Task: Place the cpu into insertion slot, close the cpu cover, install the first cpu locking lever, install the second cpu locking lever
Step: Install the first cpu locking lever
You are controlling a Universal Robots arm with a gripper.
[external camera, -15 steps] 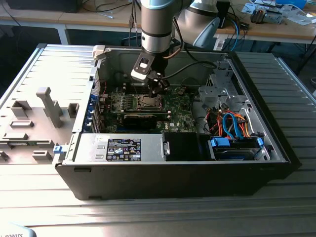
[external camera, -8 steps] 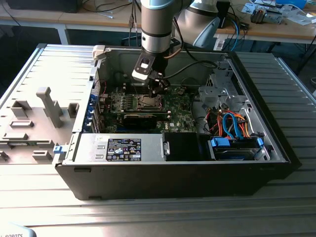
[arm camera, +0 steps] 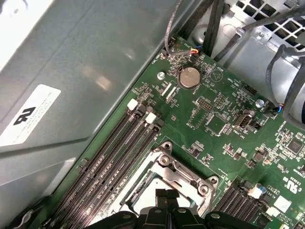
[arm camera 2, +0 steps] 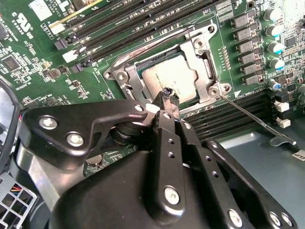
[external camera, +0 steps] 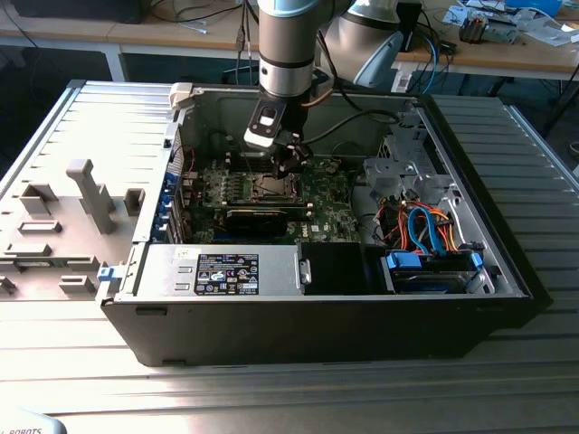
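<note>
Black gripper, its jaws pressed together on nothing, points its tip at the near edge of the grey cpu, which sits in the insertion slot with the cpu cover seemingly down around it; I judge a gentle, straight push is best, kept clear of the free wire lever beyond.

Green circuit board in view, with long black card slots along one side. The cpu lies flat, silver top showing, framed by the cpu cover, which lies down around it. The gripper is over the chip's near edge, its fingertips pressed together with no gap; contact with the chip cannot be confirmed. A thin locking lever runs outward from the cover's corner, angled away from the frame.
</note>
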